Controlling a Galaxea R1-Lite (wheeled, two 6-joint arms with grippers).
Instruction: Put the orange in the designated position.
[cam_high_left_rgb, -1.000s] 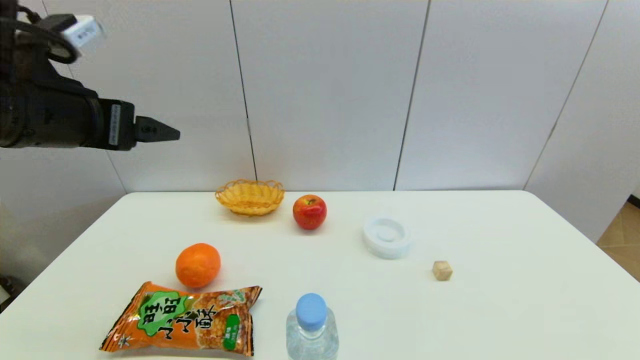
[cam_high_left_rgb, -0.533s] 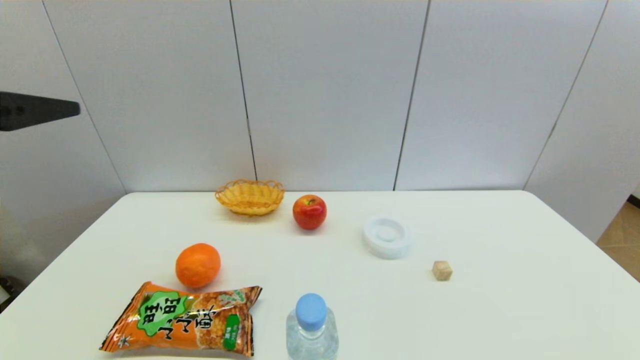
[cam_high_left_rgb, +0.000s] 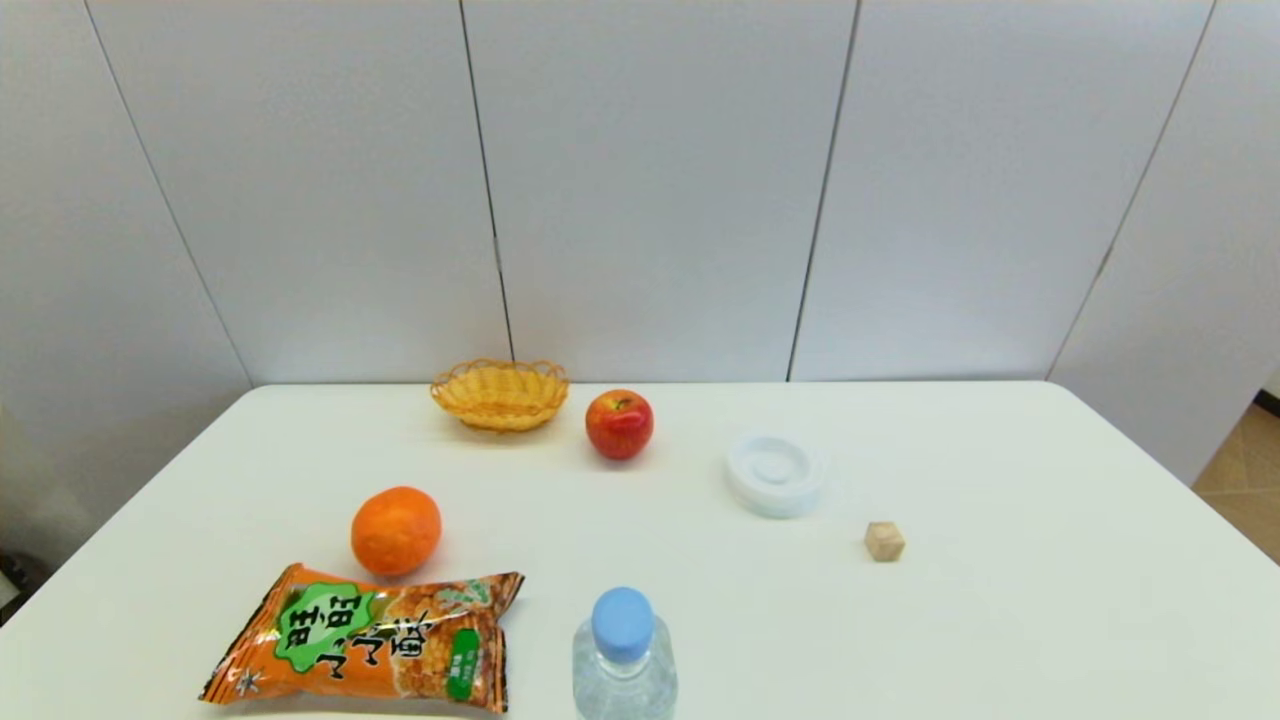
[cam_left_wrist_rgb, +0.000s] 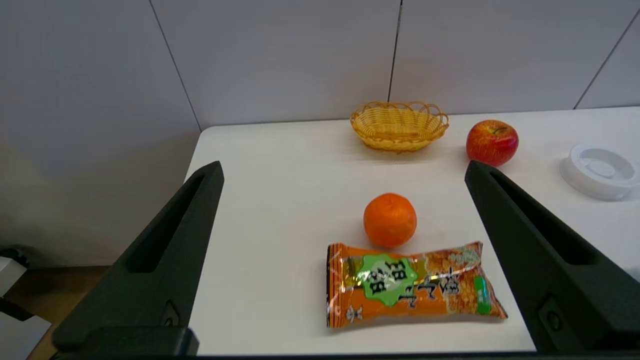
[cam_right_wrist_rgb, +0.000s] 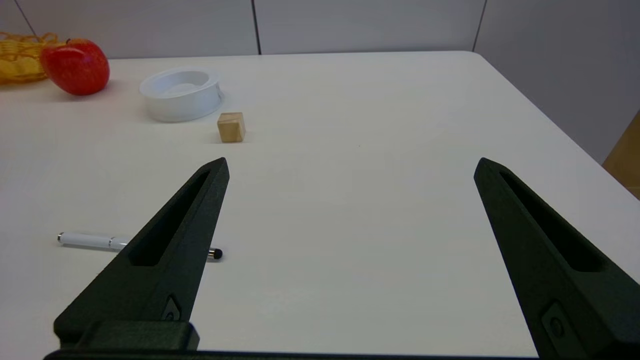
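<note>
The orange (cam_high_left_rgb: 396, 530) rests on the white table (cam_high_left_rgb: 1000, 620) at the front left, just behind the snack bag. No gripper touches it. Neither arm shows in the head view. In the left wrist view, my left gripper (cam_left_wrist_rgb: 342, 170) is open and empty, held well back from the orange (cam_left_wrist_rgb: 390, 220) and above the table's left edge. My right gripper (cam_right_wrist_rgb: 350, 167) is also open and empty, low over bare tabletop at the right side. The designated position carries no mark that I can make out.
An orange snack bag (cam_high_left_rgb: 370, 640) lies in front of the orange, with a blue-capped water bottle (cam_high_left_rgb: 624, 655) to its right. A yellow wicker basket (cam_high_left_rgb: 500, 394), red apple (cam_high_left_rgb: 620, 424), round white dish (cam_high_left_rgb: 773, 474) and wooden cube (cam_high_left_rgb: 884, 541) stand farther back. A white pen (cam_right_wrist_rgb: 95, 241) lies near the right gripper.
The left arm, raised at the upper left a second ago, has drawn back leftwards and left the head view. The things on the table have not moved.
</note>
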